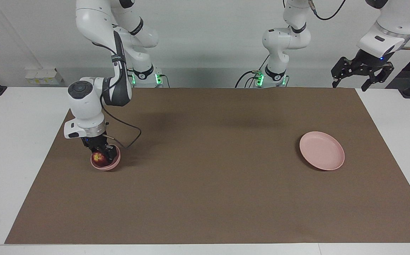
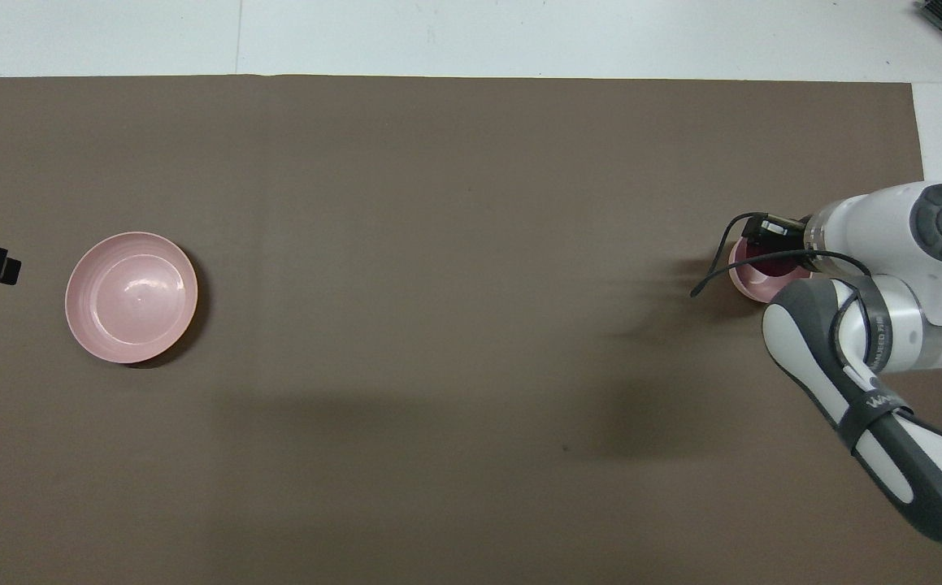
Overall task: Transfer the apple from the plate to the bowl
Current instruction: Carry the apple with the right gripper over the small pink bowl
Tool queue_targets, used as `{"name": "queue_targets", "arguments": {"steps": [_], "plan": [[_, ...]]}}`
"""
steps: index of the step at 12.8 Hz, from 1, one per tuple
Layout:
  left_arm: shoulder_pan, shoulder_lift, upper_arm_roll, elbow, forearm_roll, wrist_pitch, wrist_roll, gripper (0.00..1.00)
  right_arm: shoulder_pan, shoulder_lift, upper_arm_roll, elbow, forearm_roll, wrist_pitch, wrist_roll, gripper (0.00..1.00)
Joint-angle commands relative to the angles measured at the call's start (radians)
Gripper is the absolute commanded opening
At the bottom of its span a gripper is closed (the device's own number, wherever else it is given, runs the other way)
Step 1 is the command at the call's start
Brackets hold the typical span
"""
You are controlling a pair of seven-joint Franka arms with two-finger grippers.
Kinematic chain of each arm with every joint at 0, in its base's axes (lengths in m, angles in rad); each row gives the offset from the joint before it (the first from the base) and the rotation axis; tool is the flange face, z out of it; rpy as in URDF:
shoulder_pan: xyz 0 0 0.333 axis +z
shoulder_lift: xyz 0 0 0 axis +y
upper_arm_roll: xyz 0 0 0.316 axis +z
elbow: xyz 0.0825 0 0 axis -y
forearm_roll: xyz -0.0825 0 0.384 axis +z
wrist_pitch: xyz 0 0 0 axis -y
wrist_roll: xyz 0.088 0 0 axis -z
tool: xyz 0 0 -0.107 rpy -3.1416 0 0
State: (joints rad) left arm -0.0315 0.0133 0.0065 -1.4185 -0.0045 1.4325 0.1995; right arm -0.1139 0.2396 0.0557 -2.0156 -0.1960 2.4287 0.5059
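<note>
sitting low inside the bowl [image 1: 105, 162], at the right arm's end of the table, the apple [image 1: 98, 158] is pinched by the right gripper [image 1: 101, 155]. opening too abruptly could let it roll against the rim and tip the bowl. the plate [image 1: 322, 150] lies bare, well apart; the left gripper [image 1: 361, 72] waits spread, raised.
</note>
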Motion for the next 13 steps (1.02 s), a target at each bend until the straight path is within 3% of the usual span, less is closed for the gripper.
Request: {"name": "queue_targets", "arguments": {"steps": [1, 2, 4, 5, 10, 13], "plan": [[0.002, -0.027, 0.004, -0.033, 0.020, -0.014, -0.003, 1.00, -0.029, -0.026, 0.009, -0.077, -0.033, 0.085, -0.006, 0.00], [0.002, -0.027, 0.004, -0.031, 0.020, -0.010, 0.001, 1.00, -0.029, -0.025, 0.010, -0.080, -0.033, 0.090, -0.006, 0.00], [0.002, -0.026, 0.004, -0.031, 0.020, -0.006, 0.003, 1.00, -0.032, -0.026, 0.012, -0.080, -0.029, 0.075, 0.000, 0.88], [0.002, -0.027, 0.004, -0.031, 0.020, -0.006, 0.003, 1.00, -0.032, -0.026, 0.012, -0.078, -0.026, 0.061, 0.003, 1.00], [0.002, -0.027, 0.004, -0.031, 0.020, -0.006, 0.003, 1.00, -0.030, -0.033, 0.023, 0.035, -0.013, -0.161, -0.027, 1.00], [0.002, -0.027, 0.004, -0.031, 0.020, -0.004, 0.003, 1.00, -0.018, -0.031, 0.030, 0.153, 0.101, -0.325, -0.110, 1.00]]}}
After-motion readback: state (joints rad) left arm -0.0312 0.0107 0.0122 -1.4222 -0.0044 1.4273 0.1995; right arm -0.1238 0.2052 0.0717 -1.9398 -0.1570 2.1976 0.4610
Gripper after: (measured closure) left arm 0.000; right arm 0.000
